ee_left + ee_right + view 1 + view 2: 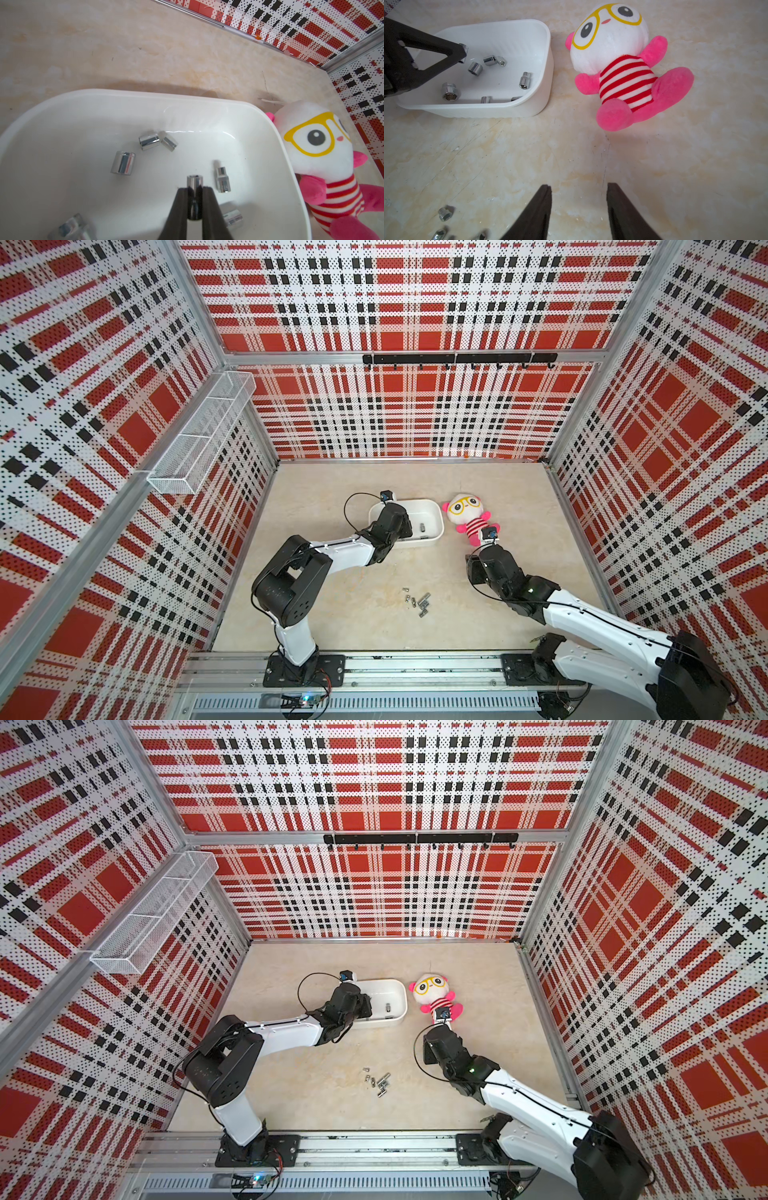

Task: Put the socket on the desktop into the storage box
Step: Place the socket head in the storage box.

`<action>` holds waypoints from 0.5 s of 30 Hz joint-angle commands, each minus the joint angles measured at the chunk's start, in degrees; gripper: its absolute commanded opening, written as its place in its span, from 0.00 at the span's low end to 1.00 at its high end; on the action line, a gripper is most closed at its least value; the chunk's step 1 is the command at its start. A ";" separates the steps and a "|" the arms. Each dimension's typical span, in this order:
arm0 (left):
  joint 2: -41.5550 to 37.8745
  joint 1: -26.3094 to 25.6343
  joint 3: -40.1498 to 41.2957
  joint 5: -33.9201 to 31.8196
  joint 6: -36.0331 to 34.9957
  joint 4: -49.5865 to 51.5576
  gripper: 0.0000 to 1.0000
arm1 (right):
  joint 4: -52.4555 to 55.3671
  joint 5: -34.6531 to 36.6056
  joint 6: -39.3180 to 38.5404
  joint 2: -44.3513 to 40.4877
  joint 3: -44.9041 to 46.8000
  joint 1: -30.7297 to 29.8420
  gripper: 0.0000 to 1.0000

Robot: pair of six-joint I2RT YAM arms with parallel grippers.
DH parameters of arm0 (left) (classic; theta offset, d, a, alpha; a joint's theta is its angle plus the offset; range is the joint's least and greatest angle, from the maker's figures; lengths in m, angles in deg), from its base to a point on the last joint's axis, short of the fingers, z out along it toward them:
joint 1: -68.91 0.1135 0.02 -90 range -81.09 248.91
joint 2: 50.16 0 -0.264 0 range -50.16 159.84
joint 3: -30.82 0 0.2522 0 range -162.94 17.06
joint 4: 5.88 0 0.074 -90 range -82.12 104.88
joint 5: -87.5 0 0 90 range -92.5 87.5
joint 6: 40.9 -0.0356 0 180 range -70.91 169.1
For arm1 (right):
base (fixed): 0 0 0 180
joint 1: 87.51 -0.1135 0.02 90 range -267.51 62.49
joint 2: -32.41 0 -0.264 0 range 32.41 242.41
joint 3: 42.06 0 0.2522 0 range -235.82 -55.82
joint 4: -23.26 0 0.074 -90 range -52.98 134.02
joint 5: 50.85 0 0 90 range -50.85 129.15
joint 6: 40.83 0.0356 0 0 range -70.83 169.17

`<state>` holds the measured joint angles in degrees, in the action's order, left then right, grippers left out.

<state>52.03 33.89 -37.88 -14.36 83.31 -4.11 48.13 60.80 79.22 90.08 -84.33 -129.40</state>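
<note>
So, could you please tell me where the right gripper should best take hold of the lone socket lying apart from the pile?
Grip the lone socket across its round barrel, coming straight down with the open right gripper: it seems to lie on its side, flanks exposed, clear of the pile.

- Top views: both are hanging high over the near edge of the desk (pixel 436 614) (pixel 332 1115), looking steeply down toward the back wall (pixel 415 414); they are standing far off and taking in the whole desk with nearly equal framing.
- Left wrist view: is sitting very close above the storage box (pixel 124 93), looking down along the left fingers (pixel 176 214) and the socket (pixel 194 182) between them.
- Right wrist view: is hovering low over the desk, looking past the right fingers (pixel 537 218) from somewhat farther back.
- Shared: all four are showing the storage box and the plush doll (pixel 311 149); the right wrist view is also catching the left fingers (pixel 455 53).
</note>
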 commanded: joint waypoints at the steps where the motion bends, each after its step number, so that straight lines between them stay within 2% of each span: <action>1: 1.14 1.05 -1.75 2.65 -1.28 1.89 0.16 | -1.86 -1.03 -0.88 -0.04 0.54 -0.55 0.53; 3: 0.13 0.69 -1.71 2.46 -1.86 2.04 0.25 | -2.40 -2.14 -1.32 0.07 0.59 -0.52 0.54; 8: -3.73 -2.47 -1.06 -3.95 -3.19 2.69 0.46 | -3.00 -3.76 -1.77 0.40 0.57 -0.56 0.55; 15: -11.80 -13.36 -0.42 -15.03 -5.90 4.84 0.47 | -5.31 -9.52 -4.47 0.81 0.13 -3.47 0.55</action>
<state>44.75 24.66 -37.97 -23.02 79.53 -0.37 44.74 54.07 76.64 90.49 -84.03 -131.26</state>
